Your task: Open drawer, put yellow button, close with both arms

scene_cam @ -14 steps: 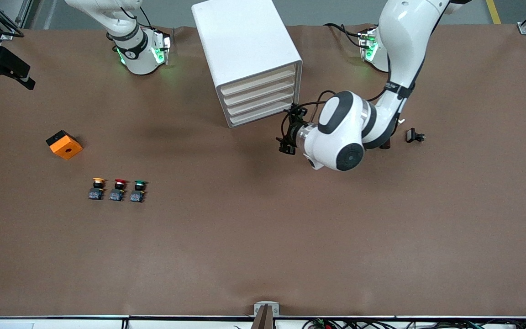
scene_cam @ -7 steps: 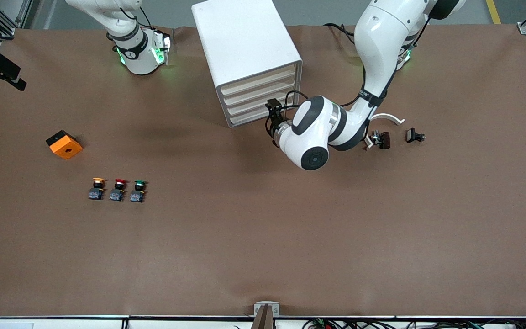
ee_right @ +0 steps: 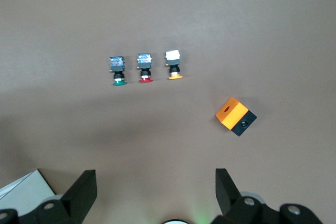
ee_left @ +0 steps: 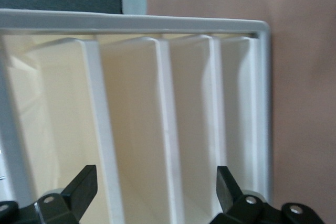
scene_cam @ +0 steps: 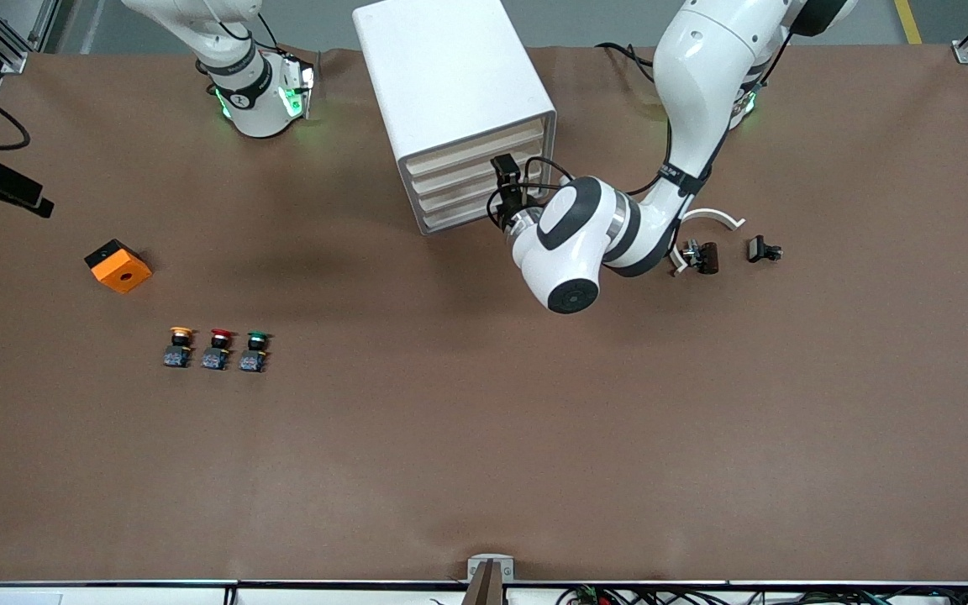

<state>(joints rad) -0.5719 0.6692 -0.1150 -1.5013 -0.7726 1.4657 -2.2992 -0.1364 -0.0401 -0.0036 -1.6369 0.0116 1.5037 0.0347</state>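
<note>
Left arm bent low at elbow, wrist level, left gripper (scene_cam: 504,178) fingers spread wide (nothing between them). Right arm raised over its end of the surface, right gripper (ee_right: 156,192) pointing down, likewise spread, empty.

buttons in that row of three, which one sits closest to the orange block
The yellow button, at the row's end nearest the orange block; the red button and green button lie farther along.
</note>
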